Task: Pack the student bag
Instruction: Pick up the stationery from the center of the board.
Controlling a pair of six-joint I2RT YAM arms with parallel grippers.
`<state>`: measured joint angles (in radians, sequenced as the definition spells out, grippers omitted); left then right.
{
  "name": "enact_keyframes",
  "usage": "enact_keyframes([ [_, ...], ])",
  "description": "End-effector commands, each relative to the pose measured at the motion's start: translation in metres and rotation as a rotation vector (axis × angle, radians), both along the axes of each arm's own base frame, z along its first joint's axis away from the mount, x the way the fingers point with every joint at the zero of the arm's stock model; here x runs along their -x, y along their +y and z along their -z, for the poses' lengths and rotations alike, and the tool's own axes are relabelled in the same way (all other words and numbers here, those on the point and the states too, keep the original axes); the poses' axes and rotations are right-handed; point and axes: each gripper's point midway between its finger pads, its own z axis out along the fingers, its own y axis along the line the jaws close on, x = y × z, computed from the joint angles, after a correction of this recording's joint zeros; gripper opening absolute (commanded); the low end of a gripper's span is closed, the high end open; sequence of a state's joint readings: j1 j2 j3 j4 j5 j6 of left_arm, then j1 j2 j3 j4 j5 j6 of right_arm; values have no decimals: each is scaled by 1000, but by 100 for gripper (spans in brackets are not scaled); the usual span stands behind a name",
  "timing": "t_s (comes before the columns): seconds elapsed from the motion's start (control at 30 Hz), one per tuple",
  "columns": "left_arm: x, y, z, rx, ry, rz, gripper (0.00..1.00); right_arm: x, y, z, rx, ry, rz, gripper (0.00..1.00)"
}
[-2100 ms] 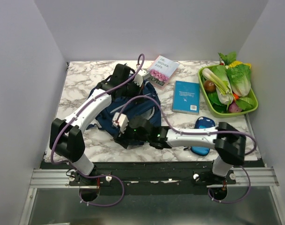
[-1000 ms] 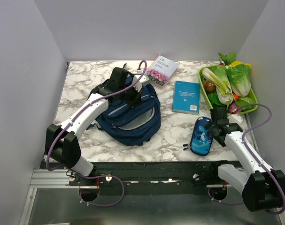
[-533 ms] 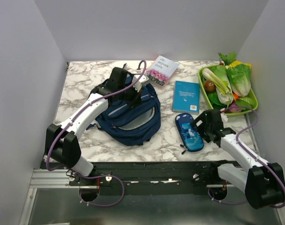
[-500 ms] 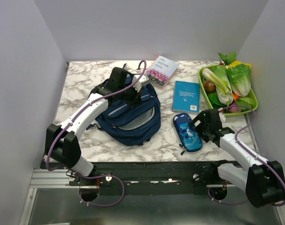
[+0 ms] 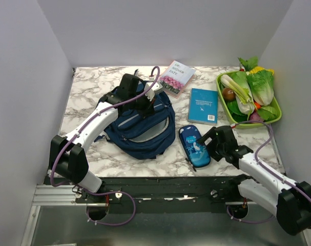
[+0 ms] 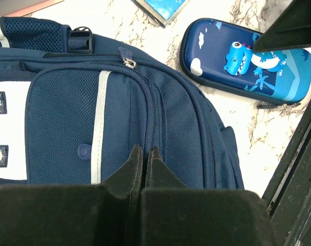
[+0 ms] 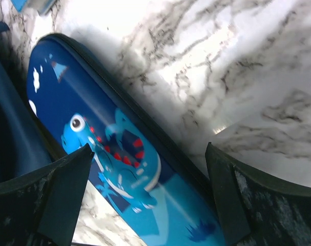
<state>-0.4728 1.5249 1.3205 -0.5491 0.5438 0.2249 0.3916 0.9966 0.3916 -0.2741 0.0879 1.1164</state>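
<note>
1. The right claw (image 5: 206,145) is nearest the front edge of the worktop (image 5: 88,87). Its jaws are released and fully spread. In the right wrist view, a blue pencil case (image 7: 119,148) with a dinosaur print lies diagonally between the two fingers. Contact between the fingers and the case cannot be confirmed.
2. The pencil case lies flat on the marble, just beside the right edge of the backpack (image 5: 140,128) and apart from it.
3. The backpack lies flat on the left-centre of the worktop. It is navy blue with a lighter panel. The left wrist view shows a white stripe, a white patch with dark squares and a zipper pull on it.
4. The left claw (image 5: 147,105) is over the far end of the backpack. It is clenched, with the fingers (image 6: 136,163) pressed together and their tips against the fabric. Whether they pinch any fabric cannot be told.
5. A teal book (image 5: 203,105) lies flat beyond the pencil case.
6. A book with pink flowers on its cover (image 5: 177,78) lies farther back, just beyond the backpack.
7. A green tray (image 5: 263,122) of vegetables stands at the far right.
</note>
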Motion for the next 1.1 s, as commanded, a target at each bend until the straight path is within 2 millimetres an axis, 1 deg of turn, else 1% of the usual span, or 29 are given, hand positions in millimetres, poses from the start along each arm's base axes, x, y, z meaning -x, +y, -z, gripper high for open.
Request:
enact_keyframes([
  [0.0,8,-4,-9,39,-1,41,0,38,-5,17,-2,78,-29,100],
  [0.07,7,-4,-10,43,-2,40,0,39,1,14,-33,43,-65,100],
  [0.13,7,-5,-10,45,-1,39,0,38,4,19,-49,31,-78,100],
  [0.17,7,-5,-11,47,-3,40,0,43,12,24,-78,63,-111,100],
  [0.2,7,-5,-12,49,-2,38,0,43,17,27,-87,66,-130,100],
  [0.23,6,-6,-13,50,-3,39,0,37,28,22,-110,39,-160,100],
  [0.27,7,-6,-13,51,-2,40,0,37,36,20,-129,38,-187,100],
  [0.3,7,-6,-14,51,-2,40,0,37,42,25,-133,54,-208,100],
  [0.33,7,-6,-14,51,-2,40,0,30,55,17,-165,3,-244,100],
  [0.37,7,-6,-14,50,-3,37,0,29,63,14,-184,2,-266,100],
  [0.4,7,-6,-14,48,-5,39,0,25,70,15,-193,2,-276,100],
  [0.47,7,-5,-14,43,-8,40,0,16,88,0,-235,-50,-316,100],
  [0.57,7,-4,-13,38,-9,41,0,9,108,-18,-269,-115,-370,100],
  [0.63,7,-4,-14,37,-12,40,0,0,120,-39,-293,-192,-407,100],
  [0.73,7,-4,-13,38,-9,43,0,-8,127,-56,-280,-262,-432,100],
  [0.8,8,-4,-13,37,-5,42,0,-16,127,-69,-267,-324,-427,100],
  [0.83,8,-4,-13,40,-8,43,0,-20,130,-80,-267,-375,-441,100],
  [0.97,9,-3,-12,34,-10,42,0,-34,135,-114,-249,-503,-461,100],
  [1.0,9,-3,-12,35,-11,42,0,-35,136,-117,-245,-515,-468,100],
  [1.07,9,-3,-10,32,-7,43,0,-37,138,-114,-225,-500,-481,100],
])
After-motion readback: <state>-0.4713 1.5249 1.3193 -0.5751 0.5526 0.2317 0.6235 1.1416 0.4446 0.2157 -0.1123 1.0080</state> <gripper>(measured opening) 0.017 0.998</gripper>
